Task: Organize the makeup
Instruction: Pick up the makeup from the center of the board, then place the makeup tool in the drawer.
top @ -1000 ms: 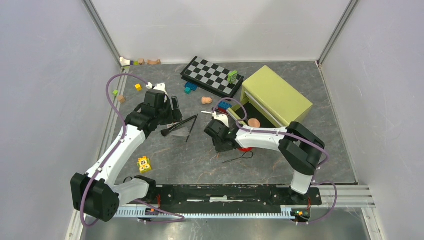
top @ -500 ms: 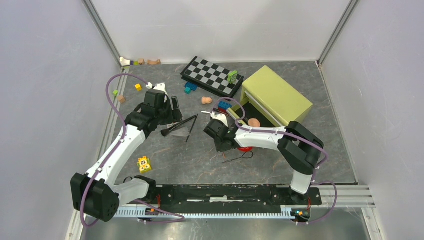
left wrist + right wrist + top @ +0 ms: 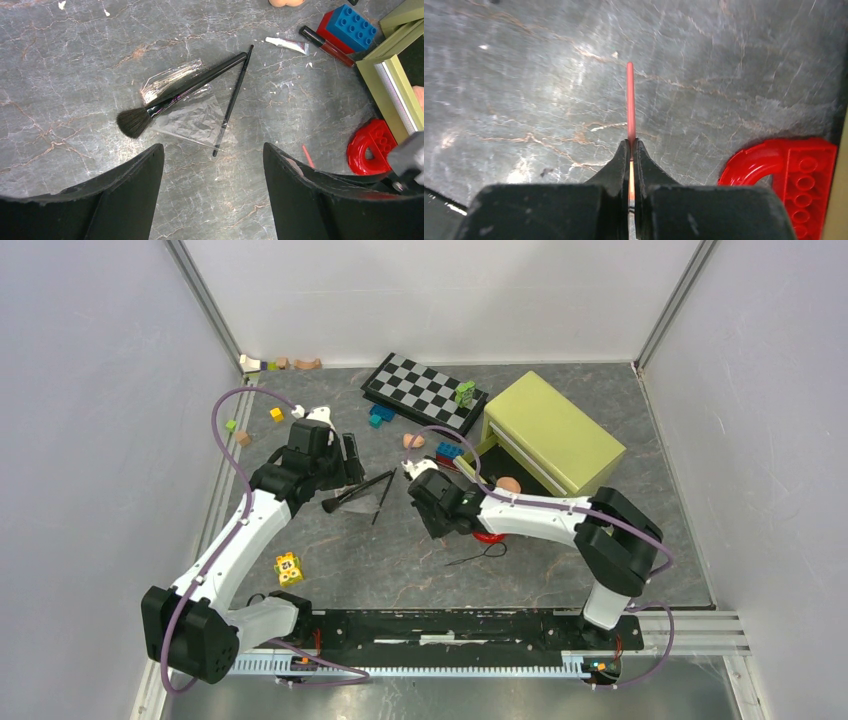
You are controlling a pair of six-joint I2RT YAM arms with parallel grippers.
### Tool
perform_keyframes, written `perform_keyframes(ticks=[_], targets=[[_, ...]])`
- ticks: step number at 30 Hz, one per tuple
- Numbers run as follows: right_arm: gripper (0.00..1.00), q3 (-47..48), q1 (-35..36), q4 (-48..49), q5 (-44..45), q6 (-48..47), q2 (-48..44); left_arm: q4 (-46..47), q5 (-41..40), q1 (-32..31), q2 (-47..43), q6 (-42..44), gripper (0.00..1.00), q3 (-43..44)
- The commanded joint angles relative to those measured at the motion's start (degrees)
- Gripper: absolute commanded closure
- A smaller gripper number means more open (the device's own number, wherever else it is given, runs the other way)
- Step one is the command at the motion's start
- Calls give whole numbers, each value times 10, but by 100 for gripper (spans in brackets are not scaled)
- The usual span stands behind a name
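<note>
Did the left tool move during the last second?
No. The left tool stays where it was, equally far from the checkerboard.

The right claw points down at the table. The red horseshoe piece lies just to its right. The black brushes lie to its left, near the left claw.

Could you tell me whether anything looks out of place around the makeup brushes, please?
Yes. A crumpled clear plastic wrapper lies under the large black brush and thin black brush, which splay in a V. A blue toy brick and a red arch piece, not makeup, sit by the green box.
</note>
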Motion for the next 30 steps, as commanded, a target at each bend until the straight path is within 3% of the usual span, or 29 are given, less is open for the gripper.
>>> perform_keyframes(ticks=[1, 13, 18, 30], targets=[[100, 43, -18, 19, -34, -82, -43, 17, 0, 3, -15, 18, 21, -4], [100, 79, -173, -76, -93, -288, -113, 17, 2, 3, -13, 18, 21, -3], [100, 82, -204, -103, -89, -349, -104, 17, 4, 4, -13, 17, 21, -3], [100, 52, -249, -105, -55, -379, -74, 17, 7, 6, -9, 17, 21, -2]])
